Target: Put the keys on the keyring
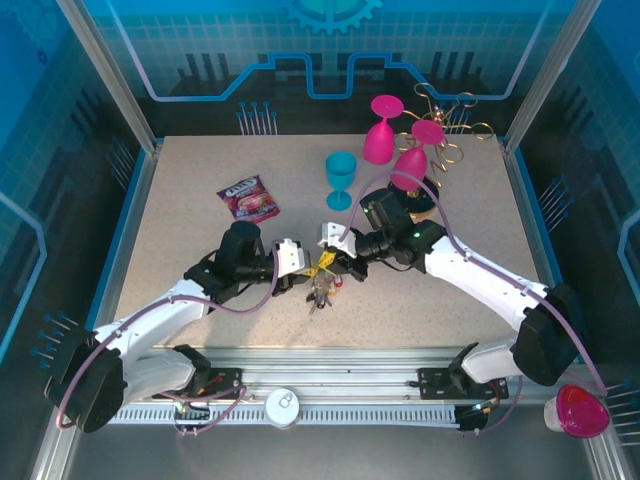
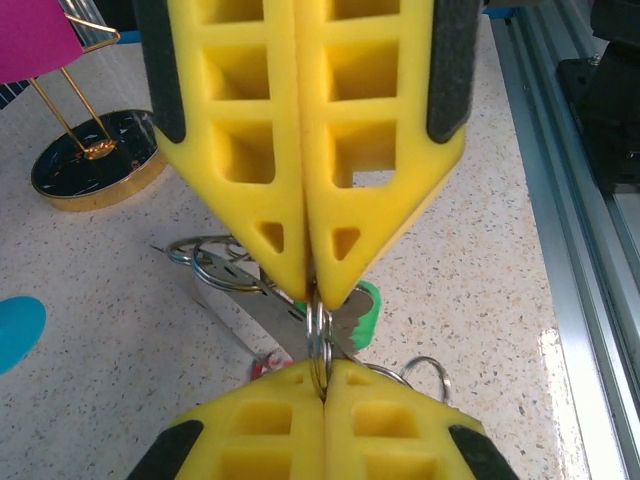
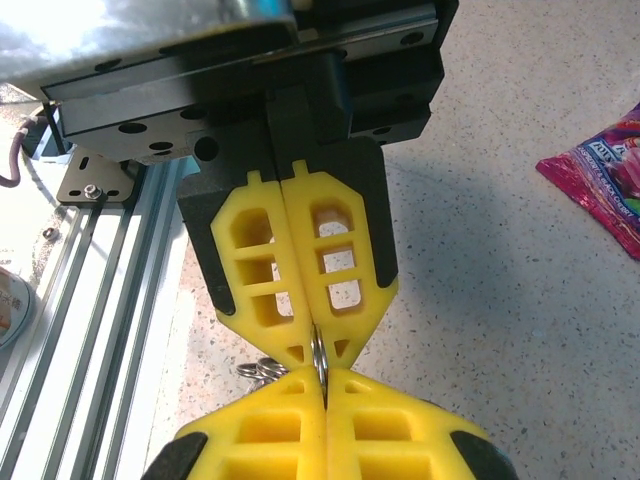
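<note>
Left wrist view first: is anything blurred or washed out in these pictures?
Left wrist view: the right gripper's fingers loom soft, the keyring they pinch is crisper, and the rail glares white. Right wrist view: the metal plate top left is blown out; a soft shadow lies on the table. Top view: evenly lit.

In the top view most of the keys [image 2: 366, 308] show below the claws.

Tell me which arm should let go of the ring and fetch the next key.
Left, probably. The left tool and right tool are both shut tip to tip on the ring. The keys, one green-headed, lie just ahead of the left tool in its wrist view; the right wrist view catches a sliver.
</note>
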Motion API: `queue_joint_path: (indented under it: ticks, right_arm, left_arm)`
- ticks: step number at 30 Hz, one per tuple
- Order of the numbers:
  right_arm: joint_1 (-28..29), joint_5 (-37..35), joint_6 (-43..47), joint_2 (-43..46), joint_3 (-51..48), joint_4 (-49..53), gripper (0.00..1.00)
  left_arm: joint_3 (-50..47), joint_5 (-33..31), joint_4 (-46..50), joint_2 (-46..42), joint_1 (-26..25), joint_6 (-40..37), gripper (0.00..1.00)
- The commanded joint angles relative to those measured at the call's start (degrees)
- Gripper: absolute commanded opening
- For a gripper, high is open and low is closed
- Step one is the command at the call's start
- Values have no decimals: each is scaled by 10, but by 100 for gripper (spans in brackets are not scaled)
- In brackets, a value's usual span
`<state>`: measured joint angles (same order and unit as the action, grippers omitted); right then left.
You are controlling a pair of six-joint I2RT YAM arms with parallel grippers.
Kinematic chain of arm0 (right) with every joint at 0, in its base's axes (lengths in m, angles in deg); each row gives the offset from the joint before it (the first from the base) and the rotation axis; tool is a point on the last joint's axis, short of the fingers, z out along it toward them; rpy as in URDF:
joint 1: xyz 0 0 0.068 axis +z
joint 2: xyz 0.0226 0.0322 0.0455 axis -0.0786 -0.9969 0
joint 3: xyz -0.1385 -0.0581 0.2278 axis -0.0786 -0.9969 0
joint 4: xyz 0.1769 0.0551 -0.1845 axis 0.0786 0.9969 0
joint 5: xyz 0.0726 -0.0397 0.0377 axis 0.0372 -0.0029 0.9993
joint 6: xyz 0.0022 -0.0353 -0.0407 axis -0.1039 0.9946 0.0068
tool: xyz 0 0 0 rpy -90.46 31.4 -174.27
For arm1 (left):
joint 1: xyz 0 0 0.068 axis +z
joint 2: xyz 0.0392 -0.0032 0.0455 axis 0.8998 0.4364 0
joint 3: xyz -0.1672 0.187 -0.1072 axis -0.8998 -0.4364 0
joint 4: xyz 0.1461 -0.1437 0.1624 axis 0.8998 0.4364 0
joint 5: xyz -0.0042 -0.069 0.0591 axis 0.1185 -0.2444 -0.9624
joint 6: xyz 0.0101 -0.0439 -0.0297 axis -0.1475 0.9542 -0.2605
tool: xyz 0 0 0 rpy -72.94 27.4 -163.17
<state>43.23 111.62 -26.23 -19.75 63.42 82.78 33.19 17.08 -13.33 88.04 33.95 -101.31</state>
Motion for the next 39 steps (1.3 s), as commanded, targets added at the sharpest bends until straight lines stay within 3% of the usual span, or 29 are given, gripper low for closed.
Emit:
queue_joint_path:
  ticks: [1, 8, 10, 13, 26, 27, 28, 29, 30, 33, 39]
  right_arm:
    - [6, 17, -9, 8, 9, 5, 0]
    - [1, 19, -25, 16, -6, -5, 0]
    - [3, 13, -20, 13, -3, 1, 0]
    - [9, -1, -6, 4, 5, 20, 0]
    - [17, 7, -21, 1, 5, -5, 0]
    - [10, 12, -41, 11, -9, -26, 3]
    - [-4, 22, -65, 24, -29, -58, 18]
    - [-19, 35, -90, 38, -54, -92, 26]
    - [-32, 49, -106, 48, -75, -121, 29]
    - [-58, 84, -136, 62, -116, -180, 32]
    - [-59, 105, -142, 58, -136, -186, 34]
  left_arm:
    - [-6, 5, -23, -13, -2, -12, 0]
    - [-13, 17, -45, -15, -2, 1, 0]
    - [-10, 14, -45, -13, -1, 9, 13]
    - [-8, 17, -46, -14, -1, 13, 17]
    - [6, 26, -42, 6, -1, 18, 0]
    - [2, 24, -51, 4, -1, 20, 0]
    - [-5, 23, -64, 1, -1, 24, 0]
    - [-14, 24, -81, -3, -1, 29, 0]
    - [-23, 24, -99, -6, 0, 34, 0]
    - [-40, 32, -138, -11, 1, 44, 0]
    - [-47, 36, -158, -18, 1, 51, 0]
